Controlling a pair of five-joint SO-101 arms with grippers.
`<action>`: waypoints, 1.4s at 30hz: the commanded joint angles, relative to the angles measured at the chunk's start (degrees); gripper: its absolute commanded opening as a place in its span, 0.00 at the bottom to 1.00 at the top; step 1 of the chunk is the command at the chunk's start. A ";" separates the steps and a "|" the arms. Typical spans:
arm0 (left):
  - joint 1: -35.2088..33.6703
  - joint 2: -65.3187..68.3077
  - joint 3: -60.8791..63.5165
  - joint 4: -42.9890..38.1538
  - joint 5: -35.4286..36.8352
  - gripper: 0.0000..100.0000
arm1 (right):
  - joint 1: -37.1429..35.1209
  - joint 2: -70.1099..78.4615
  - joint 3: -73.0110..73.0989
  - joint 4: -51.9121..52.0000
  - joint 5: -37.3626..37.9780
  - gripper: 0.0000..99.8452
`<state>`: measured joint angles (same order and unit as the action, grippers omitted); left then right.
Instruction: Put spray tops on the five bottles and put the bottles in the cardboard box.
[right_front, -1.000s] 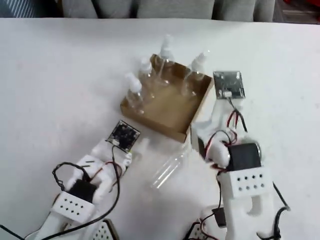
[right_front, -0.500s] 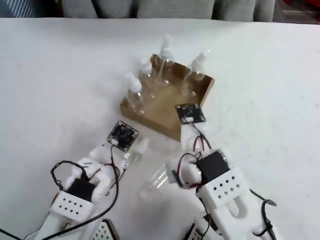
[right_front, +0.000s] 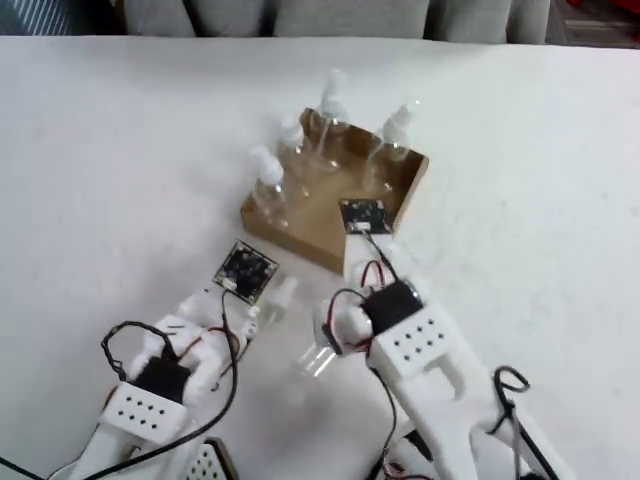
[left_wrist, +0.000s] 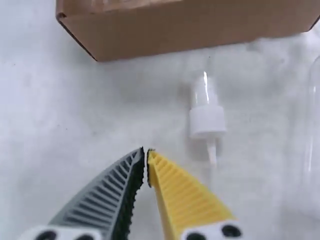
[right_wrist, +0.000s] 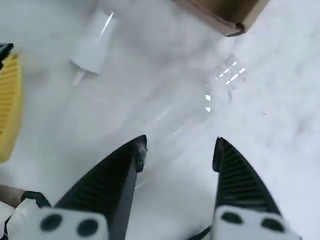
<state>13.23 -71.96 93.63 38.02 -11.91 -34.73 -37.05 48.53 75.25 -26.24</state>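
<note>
Clear bottle flat beside white spray top

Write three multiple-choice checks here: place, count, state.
1. Where is the loose spray top relative to the cardboard box? A inside it; B on the table outside it; C on its rim.
2. How many capped bottles stand in the box? A two; B four; C five.
3. The right gripper is: A open; B shut on a spray top; C shut, empty.
Answers: 1 B, it lies on the table; 2 B, four stand inside; 3 A, spread either side of the uncapped bottle.
</note>
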 joint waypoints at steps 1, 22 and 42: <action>-0.48 -0.75 -3.78 0.18 -0.35 0.03 | 2.07 4.00 -3.25 -1.45 -0.79 0.24; -0.48 -0.75 -3.25 0.00 -0.44 0.03 | 2.95 25.10 -1.85 -16.13 -7.30 0.22; -0.22 -0.75 -3.52 0.00 -0.35 0.03 | 22.99 20.09 -8.70 -4.18 27.08 0.01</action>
<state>13.23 -71.96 93.63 38.02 -11.91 -18.11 -11.47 44.40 66.46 -8.40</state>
